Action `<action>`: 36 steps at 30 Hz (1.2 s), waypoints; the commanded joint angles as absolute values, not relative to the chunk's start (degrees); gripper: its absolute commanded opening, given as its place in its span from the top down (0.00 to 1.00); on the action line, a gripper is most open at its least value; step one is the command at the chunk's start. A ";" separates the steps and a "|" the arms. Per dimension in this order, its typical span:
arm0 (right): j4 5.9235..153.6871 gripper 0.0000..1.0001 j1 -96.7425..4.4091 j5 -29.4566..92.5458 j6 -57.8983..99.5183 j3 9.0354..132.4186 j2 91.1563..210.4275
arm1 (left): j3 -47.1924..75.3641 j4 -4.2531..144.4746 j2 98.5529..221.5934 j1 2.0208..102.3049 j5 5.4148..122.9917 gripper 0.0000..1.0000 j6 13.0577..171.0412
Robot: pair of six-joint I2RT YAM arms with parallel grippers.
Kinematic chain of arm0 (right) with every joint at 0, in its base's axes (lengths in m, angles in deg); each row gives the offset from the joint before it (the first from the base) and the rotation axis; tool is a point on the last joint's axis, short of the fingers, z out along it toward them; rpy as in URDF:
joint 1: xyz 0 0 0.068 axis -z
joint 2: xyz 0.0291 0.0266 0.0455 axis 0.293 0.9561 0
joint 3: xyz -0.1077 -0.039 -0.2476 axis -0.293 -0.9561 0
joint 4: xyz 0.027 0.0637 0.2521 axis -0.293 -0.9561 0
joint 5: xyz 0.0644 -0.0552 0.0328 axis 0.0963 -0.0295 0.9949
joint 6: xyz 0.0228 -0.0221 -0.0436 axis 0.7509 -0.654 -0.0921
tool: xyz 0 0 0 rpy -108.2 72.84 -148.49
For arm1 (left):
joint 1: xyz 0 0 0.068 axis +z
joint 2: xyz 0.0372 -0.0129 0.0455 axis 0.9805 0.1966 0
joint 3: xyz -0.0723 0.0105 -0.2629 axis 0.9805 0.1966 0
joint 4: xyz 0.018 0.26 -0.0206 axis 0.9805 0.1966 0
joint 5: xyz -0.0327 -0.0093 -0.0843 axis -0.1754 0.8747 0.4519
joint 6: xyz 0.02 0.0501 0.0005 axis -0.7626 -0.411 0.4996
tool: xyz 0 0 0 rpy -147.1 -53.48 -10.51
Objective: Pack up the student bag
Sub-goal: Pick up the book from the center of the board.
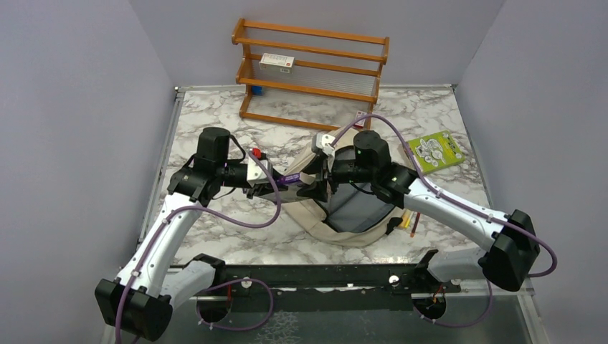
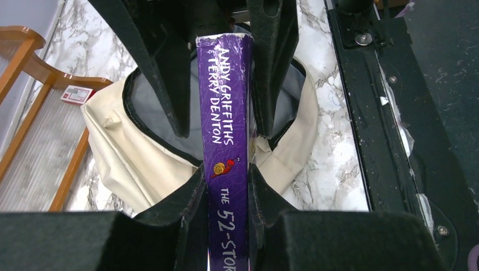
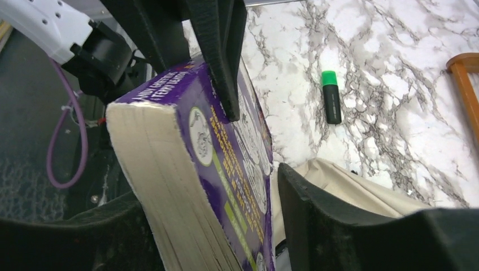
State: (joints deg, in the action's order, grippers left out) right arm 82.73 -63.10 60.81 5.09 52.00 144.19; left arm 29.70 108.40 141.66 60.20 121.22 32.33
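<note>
- The left gripper [image 2: 226, 175] has its black fingers [image 2: 181, 209] clamped on the covers of a purple paperback book [image 2: 229, 84].
- The right gripper [image 3: 209, 186] straddles the book's other end, its fingers spread with a gap on one side.
- The book's long axis runs from arm to arm, over the bag's mouth.
- The beige fabric student bag [image 2: 130, 164] has a black-trimmed rim and lies on the marble table [image 1: 229, 236] between the arms. Its mouth gapes upward, showing dark grey lining.

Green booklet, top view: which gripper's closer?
Right. The right gripper is left of the green booklet, over the student bag; the left gripper lies further left, clamping the purple book.
</note>
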 commanded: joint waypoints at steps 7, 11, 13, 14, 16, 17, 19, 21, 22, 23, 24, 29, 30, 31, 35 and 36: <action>78.26 0.82 -63.45 58.47 2.17 50.53 144.14 | 25.39 106.72 144.33 59.67 123.98 1.00 33.04; 81.30 0.99 -63.45 53.63 8.62 47.69 139.87 | 25.67 105.30 145.57 59.59 122.13 0.70 34.52; 81.89 0.99 -63.45 46.48 14.25 46.52 137.37 | 26.05 103.63 145.87 59.59 121.60 0.53 36.52; 81.30 0.99 -63.45 43.17 16.71 46.06 136.03 | 26.50 102.49 145.83 59.59 121.57 0.47 37.52; 79.72 0.99 -63.45 36.26 21.10 45.23 133.80 | 27.82 99.06 145.54 59.59 120.92 0.34 40.74; 78.27 0.99 -63.45 32.24 23.23 44.79 132.55 | 28.58 96.39 145.23 59.59 119.70 0.30 43.68; 76.94 0.99 -63.38 24.11 27.64 44.24 129.98 | 30.47 89.32 144.64 59.59 115.14 0.25 51.98; 74.69 0.99 -63.32 16.32 32.03 44.49 127.64 | 31.76 84.10 144.39 59.59 109.86 0.21 58.84; 73.85 0.99 -63.29 12.90 33.75 44.66 126.56 | 32.17 82.20 144.47 59.59 107.59 0.18 61.48; 73.44 0.99 -63.28 9.97 35.50 44.65 125.57 | 32.60 80.53 144.59 59.59 105.85 0.17 63.88; 73.19 0.99 -63.26 7.04 37.31 44.66 124.29 | 32.90 79.15 145.00 59.57 104.62 0.17 65.96; 66.01 0.99 -59.58 -0.53 42.99 48.39 125.07 | 32.66 73.60 147.71 58.33 86.31 0.22 81.96; 64.55 0.99 -57.44 0.93 43.87 49.36 125.68 | 31.50 74.64 148.70 58.06 80.85 0.23 86.26; 63.70 0.99 -55.16 3.21 44.61 50.29 126.16 | 29.05 76.69 150.11 58.01 78.66 0.23 88.64; 63.67 0.99 -43.52 16.70 46.99 51.28 127.35 | 23.73 82.87 156.51 57.33 78.14 0.12 94.35; 63.49 0.99 -40.45 20.27 47.57 51.73 127.77 | 22.94 83.50 157.75 56.73 78.17 0.07 95.34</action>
State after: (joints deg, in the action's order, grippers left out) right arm 63.30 -49.16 10.08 42.57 48.24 127.27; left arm 27.41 80.27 153.64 58.15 85.83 83.80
